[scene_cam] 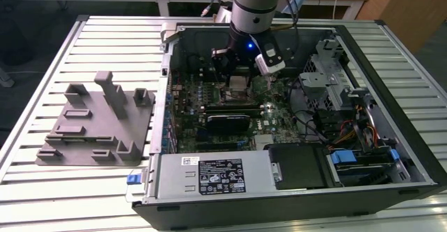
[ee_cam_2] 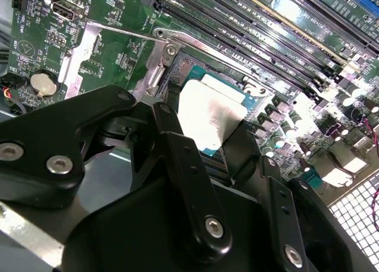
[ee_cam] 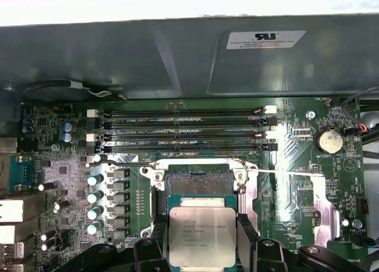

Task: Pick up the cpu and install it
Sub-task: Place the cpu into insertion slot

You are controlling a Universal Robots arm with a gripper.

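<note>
The cpu (ee_cam: 201, 233) is a flat silvery square with a teal rim, and my gripper (ee_cam: 201, 251) is shut on it, a black finger (ee_cam: 155, 242) on each side. It hangs level just over the motherboard, partly overlapping the open socket (ee_cam: 198, 183). Part of the socket's dark contact field still shows beyond the chip's edge. In the second wrist view the cpu (ee_cam_2: 207, 112) sits between the fingers (ee_cam_2: 172, 141), over the socket's metal frame (ee_cam_2: 163, 64). In the exterior view the gripper (scene_cam: 241, 80) is down inside the open computer case (scene_cam: 391, 153), near its back.
Memory slots (ee_cam: 183, 130) run just beyond the socket, and its thin lever (ee_cam: 127, 163) lies open. A coin battery (ee_cam: 329, 140) sits to one side. A power supply (scene_cam: 209, 177), a drive cage (scene_cam: 328, 69) and cables crowd the case. A grey fixture block (scene_cam: 98, 122) stands on the slatted table (scene_cam: 42, 190).
</note>
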